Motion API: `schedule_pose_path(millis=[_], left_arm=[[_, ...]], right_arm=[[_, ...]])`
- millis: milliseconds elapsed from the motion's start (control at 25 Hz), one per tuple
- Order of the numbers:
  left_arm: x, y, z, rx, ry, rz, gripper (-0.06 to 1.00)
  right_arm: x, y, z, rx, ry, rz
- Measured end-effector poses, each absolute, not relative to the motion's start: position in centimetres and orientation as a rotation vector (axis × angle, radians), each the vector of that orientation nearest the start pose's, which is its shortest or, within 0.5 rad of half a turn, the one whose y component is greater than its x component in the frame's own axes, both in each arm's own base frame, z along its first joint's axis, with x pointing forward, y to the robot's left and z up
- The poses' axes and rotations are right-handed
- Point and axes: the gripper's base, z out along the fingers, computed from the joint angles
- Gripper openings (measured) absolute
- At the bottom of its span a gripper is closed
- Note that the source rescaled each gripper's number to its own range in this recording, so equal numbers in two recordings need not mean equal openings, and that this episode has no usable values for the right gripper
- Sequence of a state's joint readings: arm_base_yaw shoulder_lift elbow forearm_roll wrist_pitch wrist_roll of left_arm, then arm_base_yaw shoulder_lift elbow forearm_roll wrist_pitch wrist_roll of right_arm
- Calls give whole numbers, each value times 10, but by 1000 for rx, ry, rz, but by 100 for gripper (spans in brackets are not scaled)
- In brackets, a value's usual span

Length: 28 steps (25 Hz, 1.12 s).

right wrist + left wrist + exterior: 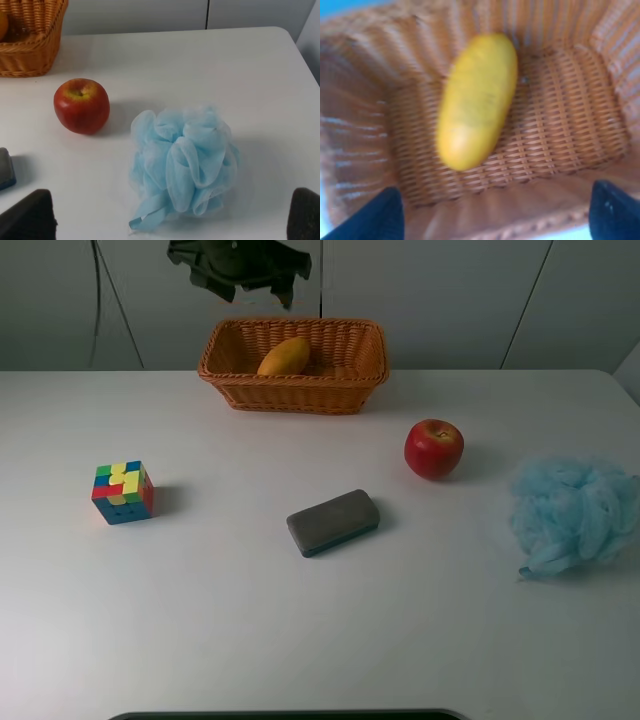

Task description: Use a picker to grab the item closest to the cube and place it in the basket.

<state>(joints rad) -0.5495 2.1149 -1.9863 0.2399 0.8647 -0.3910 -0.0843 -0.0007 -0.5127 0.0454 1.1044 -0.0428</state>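
worktop (300, 640): plain white, pale wall panels behind it, high camera first
basket (300, 390): woven, orange-brown, parked at 12 o'clock near the back edge of the worktop
yellow fruit (284, 357): lying inside the basket, toward its 9 o'clock end, so the task's thing is already in there
cube (122, 492): multicoloured puzzle cube out at 9 o'clock, well apart from the rest
grey block (333, 522): pretty much dead centre, at 3 o'clock from the cube, and the nearest loose thing to it
apple (433, 448): red, at 2 o'clock from the grey block
blue mesh puff (575, 515): way out at 3 o'clock by the worktop edge
left tool (245, 280): dark shape hanging over the basket at 12 o'clock, can't read its jaws from up here
left tool, wrist camera: blurry shot, but its two dark tips are spread wide over the near rim with nothing gripped. The yellow fruit lies on the basket floor, close to one long wall
right tool (165, 220): right wrist camera shows two dark tips spread wide, empty, with the blue mesh puff on the worktop just ahead between them
apple, same camera: near the blue mesh puff, not touching. A corner of the basket and an edge of the grey block peek in at the borders
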Motion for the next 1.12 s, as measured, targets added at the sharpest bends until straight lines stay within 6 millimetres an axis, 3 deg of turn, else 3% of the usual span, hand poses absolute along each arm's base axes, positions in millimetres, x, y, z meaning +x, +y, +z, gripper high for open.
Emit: schedule_pose_path(millis=[120, 240, 400, 520, 680, 800, 1120], left_arm=[[390, -218, 364, 302, 2310, -62, 96], [341, -186, 439, 273, 2174, 19, 96], [274, -140, 505, 192, 2080, 98, 96], [228, -110, 532, 154, 1997, 76, 96], [175, -67, 536, 93, 1945, 93, 96], [139, -38, 521, 44, 1938, 90, 96], [59, 27, 451, -175, 1957, 109, 96]], right_arm=[[-8, 4, 277, 39, 2074, -23], [-8, 4, 277, 39, 2074, -23], [-8, 4, 277, 39, 2074, -23], [-8, 4, 277, 39, 2074, -23], [-8, 4, 277, 39, 2074, -23], [-8, 4, 277, 39, 2074, -23], [-8, 4, 277, 41, 2074, -22]])
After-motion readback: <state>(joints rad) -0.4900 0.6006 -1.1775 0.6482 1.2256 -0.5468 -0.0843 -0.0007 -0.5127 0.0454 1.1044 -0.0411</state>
